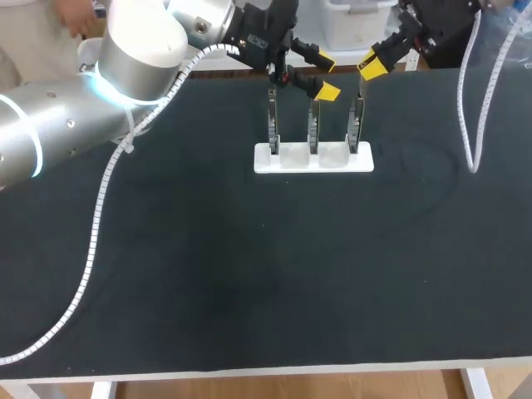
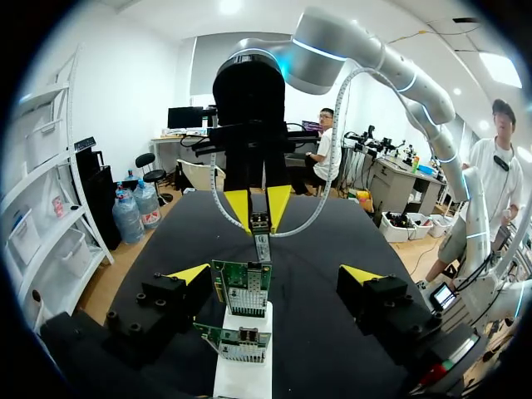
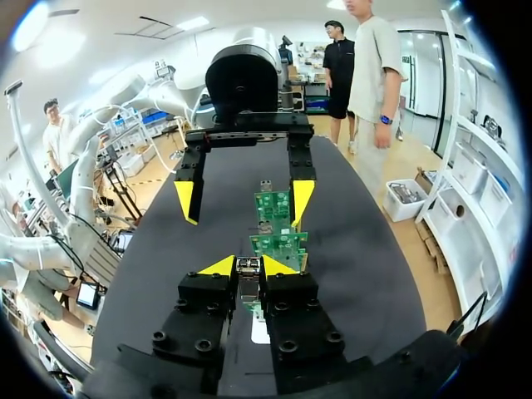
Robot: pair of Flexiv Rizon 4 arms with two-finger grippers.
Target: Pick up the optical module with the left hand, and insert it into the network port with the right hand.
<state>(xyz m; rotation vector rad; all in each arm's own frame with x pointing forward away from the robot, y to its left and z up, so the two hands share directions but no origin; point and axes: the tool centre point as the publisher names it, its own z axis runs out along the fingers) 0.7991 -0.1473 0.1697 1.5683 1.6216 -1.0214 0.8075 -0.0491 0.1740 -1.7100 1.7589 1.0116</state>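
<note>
wrist views: small silver optical module (image 3: 248,281) pinched between right gripper (image 3: 249,266) fingers; head view can't resolve it | left gripper (image 2: 275,273) spread wide, straddling upright green circuit board (image 2: 241,287) | module ahead of left gripper, near board top

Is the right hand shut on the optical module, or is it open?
Shut on it: in the right wrist view both yellow fingertips of the right hand press the optical module between them, from two sides.
</note>
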